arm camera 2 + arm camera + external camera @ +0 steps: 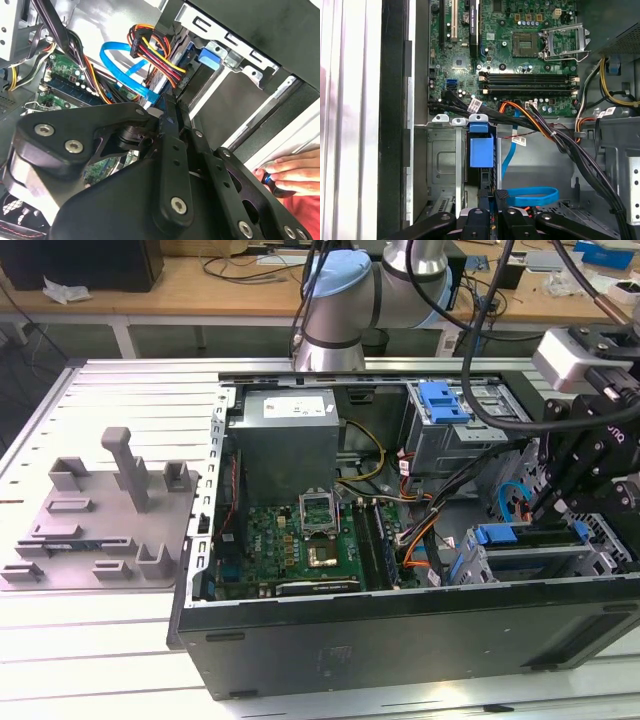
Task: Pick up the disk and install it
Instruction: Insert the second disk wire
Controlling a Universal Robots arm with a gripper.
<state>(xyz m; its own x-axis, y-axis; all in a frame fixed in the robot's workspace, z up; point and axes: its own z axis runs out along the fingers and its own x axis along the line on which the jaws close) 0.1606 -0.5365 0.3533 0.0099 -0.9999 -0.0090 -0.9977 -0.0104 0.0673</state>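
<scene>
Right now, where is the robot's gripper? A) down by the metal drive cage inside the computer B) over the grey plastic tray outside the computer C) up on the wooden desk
A: in the exterior view the gripper hangs low inside the open computer case, right at the drive cage with blue parts.

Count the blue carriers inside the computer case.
2. Upper carrier tops the far drive bay; lower carrier sits in the near drive cage, towards the exterior view's right. More may hide behind the arm.

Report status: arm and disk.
Gripper low over drive cage, at the disk. It sits edge-on in cage slot. Blue SATA cable close beside gripper; person's hand just outside case.
</scene>
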